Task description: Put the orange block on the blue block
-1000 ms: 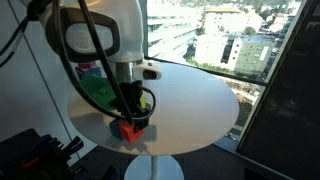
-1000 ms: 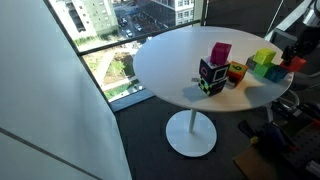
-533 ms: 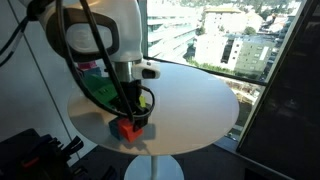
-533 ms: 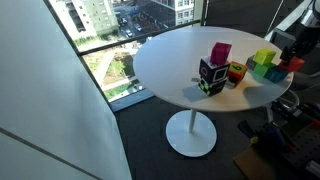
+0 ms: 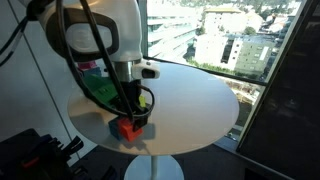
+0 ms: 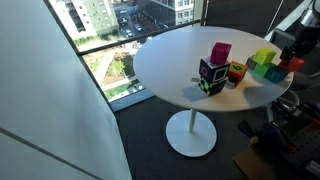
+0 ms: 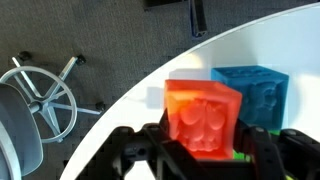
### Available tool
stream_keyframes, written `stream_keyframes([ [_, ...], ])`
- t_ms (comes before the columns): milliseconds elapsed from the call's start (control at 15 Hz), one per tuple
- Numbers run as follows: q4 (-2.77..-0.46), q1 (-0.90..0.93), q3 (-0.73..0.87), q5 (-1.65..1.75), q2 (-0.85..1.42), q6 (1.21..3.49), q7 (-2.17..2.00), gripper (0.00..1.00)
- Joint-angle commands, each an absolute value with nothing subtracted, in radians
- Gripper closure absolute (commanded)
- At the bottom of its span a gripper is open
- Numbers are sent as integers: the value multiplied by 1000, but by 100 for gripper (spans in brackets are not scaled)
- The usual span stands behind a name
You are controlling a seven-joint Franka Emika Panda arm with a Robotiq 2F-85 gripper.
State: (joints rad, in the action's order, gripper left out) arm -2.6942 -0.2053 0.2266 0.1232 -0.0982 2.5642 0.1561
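Note:
The orange block [image 7: 203, 118] fills the middle of the wrist view, gripped between my gripper's [image 7: 203, 152] black fingers [image 7: 133, 148], a little above the white table [image 7: 290, 40]. The blue block [image 7: 252, 90] sits on the table right behind it, to its right. In an exterior view the orange block [image 5: 128, 128] hangs under the gripper [image 5: 131, 118] near the table's near edge. In an exterior view the gripper [image 6: 294, 55] holds the orange block [image 6: 298, 65] beside the blue block [image 6: 272, 73].
A yellow-green cube [image 6: 264, 58] stands just behind the blue block. A pink cube [image 6: 220, 52] is stacked on a dark patterned cube [image 6: 210, 76] near the table's front edge, with a small orange object [image 6: 236, 72] beside it. The table edge [image 7: 140, 90] drops to the floor close by.

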Motion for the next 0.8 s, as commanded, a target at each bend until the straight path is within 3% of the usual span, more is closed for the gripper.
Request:
stream_keyframes([
  [0, -2698, -218, 225, 142, -136, 2538, 154, 76],
  [733, -2687, -217, 217, 141, -231, 2432, 148, 76],
])
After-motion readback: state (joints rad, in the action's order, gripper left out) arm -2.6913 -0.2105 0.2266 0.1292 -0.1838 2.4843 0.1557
